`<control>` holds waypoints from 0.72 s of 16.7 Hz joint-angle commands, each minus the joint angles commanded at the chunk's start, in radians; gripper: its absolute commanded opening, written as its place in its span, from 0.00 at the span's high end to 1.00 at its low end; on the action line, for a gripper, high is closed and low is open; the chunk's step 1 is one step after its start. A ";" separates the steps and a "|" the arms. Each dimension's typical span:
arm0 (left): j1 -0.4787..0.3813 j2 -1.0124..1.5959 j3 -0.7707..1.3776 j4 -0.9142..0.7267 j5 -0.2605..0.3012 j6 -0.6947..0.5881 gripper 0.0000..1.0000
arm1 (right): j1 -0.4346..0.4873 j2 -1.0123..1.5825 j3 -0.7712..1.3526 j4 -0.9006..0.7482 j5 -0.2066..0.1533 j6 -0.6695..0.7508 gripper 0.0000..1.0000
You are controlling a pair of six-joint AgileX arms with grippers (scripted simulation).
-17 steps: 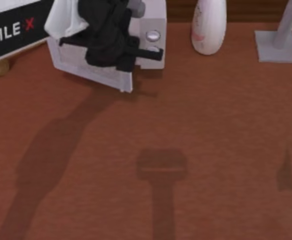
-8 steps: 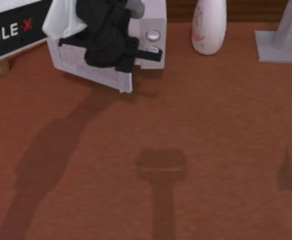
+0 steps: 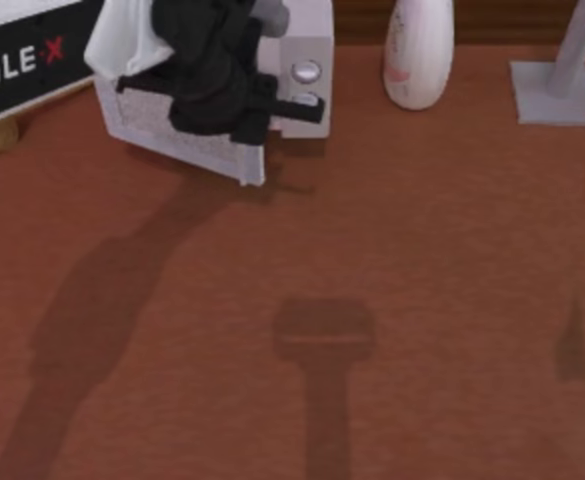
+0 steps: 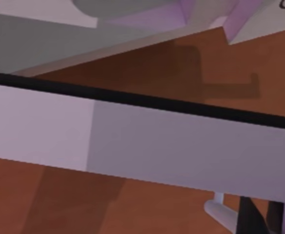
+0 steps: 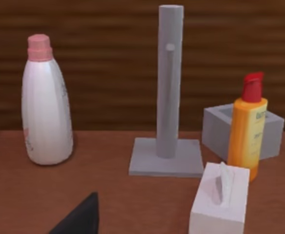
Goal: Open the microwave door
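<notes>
microwave (image 3: 302,60): far left of worktop (image 3: 372,300)
door (image 3: 187,140): swung out, front-left
bottle (image 3: 418,50): right of microwave
stand (image 3: 562,85): far right

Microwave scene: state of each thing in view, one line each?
microwave door: swung partly open, hinged at the top view's left.
microwave: upright at the table's far edge.
left gripper: over the door at the microwave's front; arm hides it.
white bottle: upright, pink cap on.
orange bottle: upright, red pump on.
grey stand: upright on its base.
tissue box: tissue sticking out.
</notes>
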 joint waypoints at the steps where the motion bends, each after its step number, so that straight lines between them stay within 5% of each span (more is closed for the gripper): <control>1: 0.000 0.000 0.000 0.000 0.000 0.000 1.00 | 0.000 0.000 0.000 0.000 0.000 0.000 0.00; 12: 0.002 -0.017 -0.023 0.011 0.020 0.023 1.00 | 0.000 0.000 0.000 0.000 0.000 0.000 0.00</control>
